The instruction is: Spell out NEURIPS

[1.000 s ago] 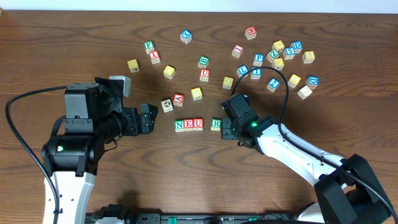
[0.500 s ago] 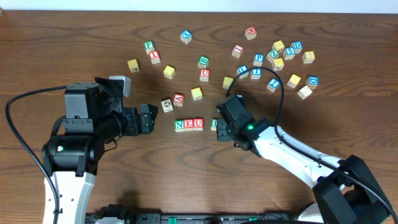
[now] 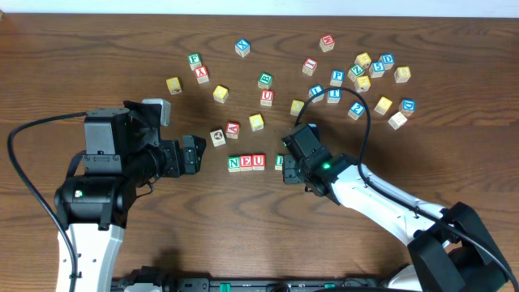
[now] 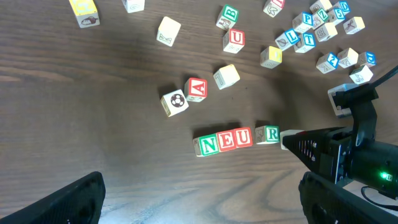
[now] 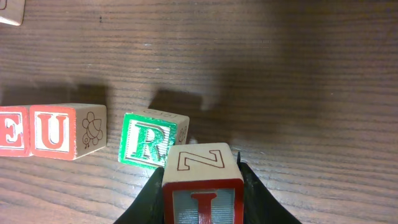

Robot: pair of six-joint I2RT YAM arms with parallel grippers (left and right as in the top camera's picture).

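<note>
Surface: dark wood-grain table [image 3: 97,49], with small wooden alphabet cubes strewn over it.

Right jaws: the right gripper [image 5: 201,194] is clenched on the red I cube [image 5: 200,165], one finger against each side face.

Held cube: its red I faces the wrist camera and an outlined Z lies on the top face. Whether its base touches the wood cannot be told.

Just ahead of the right jaws: the green R cube [image 5: 149,140], its near corner hidden behind the held cube and its body turned slightly out of square with the row.

Further left of the right jaws: the red U cube [image 5: 59,130] is parted from the R by a narrow gap. The red E cube [image 5: 12,130] touches the U, and the green N cube [image 4: 208,144] sits at the far end. These three stand face to face in one line.

Left jaws: the left gripper [image 4: 200,186] is spread wide with nothing between its fingers. It points toward the N end of the row and stands apart from it.

Between the two pairs of jaws: the N, E, U, R line.

Beyond the left jaws: a red A cube [image 4: 197,88] and a ball-picture cube [image 4: 175,102] lie side by side, near the row but clear of it.

Far beyond the right jaws: the blue P cube [image 3: 337,77] sits among a loose cluster of cubes, well apart from the row.
</note>
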